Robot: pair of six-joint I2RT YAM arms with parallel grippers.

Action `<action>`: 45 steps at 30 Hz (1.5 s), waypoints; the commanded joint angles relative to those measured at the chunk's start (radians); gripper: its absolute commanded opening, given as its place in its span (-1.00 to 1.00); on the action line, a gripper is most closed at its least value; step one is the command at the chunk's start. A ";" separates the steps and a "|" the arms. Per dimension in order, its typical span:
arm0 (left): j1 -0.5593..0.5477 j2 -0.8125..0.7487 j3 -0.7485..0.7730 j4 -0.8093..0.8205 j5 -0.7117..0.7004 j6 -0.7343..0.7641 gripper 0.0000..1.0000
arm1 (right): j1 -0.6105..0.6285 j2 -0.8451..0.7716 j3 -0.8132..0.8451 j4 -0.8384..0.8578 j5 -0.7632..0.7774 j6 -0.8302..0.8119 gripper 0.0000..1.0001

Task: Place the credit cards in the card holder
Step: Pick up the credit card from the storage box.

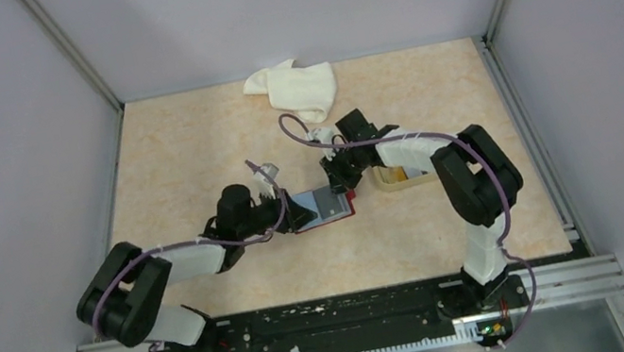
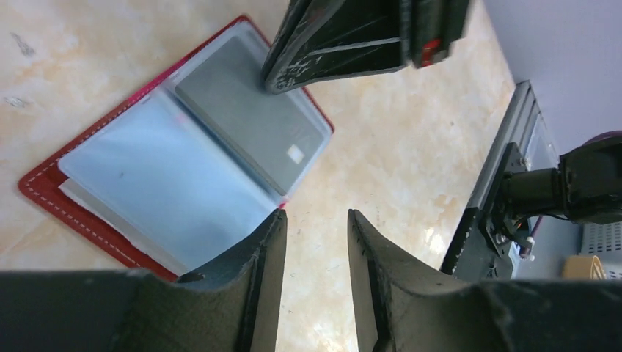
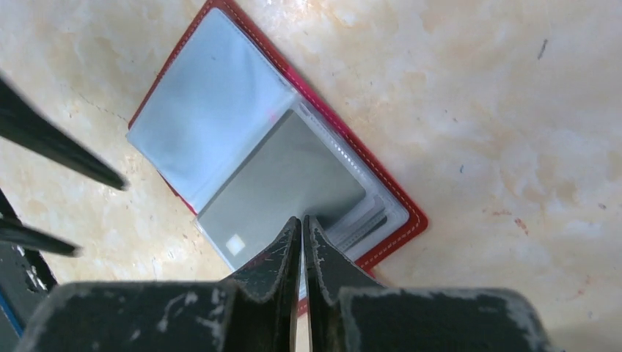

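The red card holder [image 1: 323, 205] lies open flat on the table, its clear sleeves [image 3: 205, 110] facing up. A grey credit card [image 3: 286, 176] with a small white chip sits in the right-hand sleeve. More sleeve edges are stacked beside it. My right gripper [image 3: 301, 220] is shut, with its tips down over the card's edge near the holder's rim. My left gripper [image 2: 315, 214] is open with only bare table between its fingers, and one fingertip is at the holder's [image 2: 147, 183] near corner. The right gripper's fingers [image 2: 337, 44] hover over the card [image 2: 249, 125] in the left wrist view.
A crumpled white cloth [image 1: 294, 88] lies at the back of the table. A beige tray [image 1: 399, 178] sits partly under the right arm. The metal rail [image 2: 499, 198] and the arm bases run along the near edge. Grey walls enclose three sides.
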 commanded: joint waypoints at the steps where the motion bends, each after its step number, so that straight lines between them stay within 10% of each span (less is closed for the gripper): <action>1: 0.005 -0.192 -0.115 0.169 -0.068 0.090 -0.06 | 0.002 -0.090 0.043 -0.092 0.044 -0.098 -0.88; 5: 0.011 -0.391 -0.224 0.210 -0.206 0.126 0.62 | -0.041 -0.211 0.078 -0.202 -0.084 -0.241 -0.79; 7: 0.013 -0.455 -0.278 0.243 -0.257 0.158 0.96 | -0.104 -0.286 0.054 -0.191 -0.178 -0.255 -0.43; 11: 0.028 -0.504 -0.319 0.222 -0.343 0.135 0.97 | -0.284 -0.363 -0.011 -0.124 -0.274 -0.188 0.03; 19: 0.027 -0.533 -0.320 0.141 -0.366 0.113 0.98 | -0.499 -0.169 0.092 -0.319 -0.289 -0.213 0.27; 45: 0.028 -0.603 -0.368 0.123 -0.394 0.085 0.98 | -0.503 -0.034 0.040 -0.251 -0.046 -0.054 0.09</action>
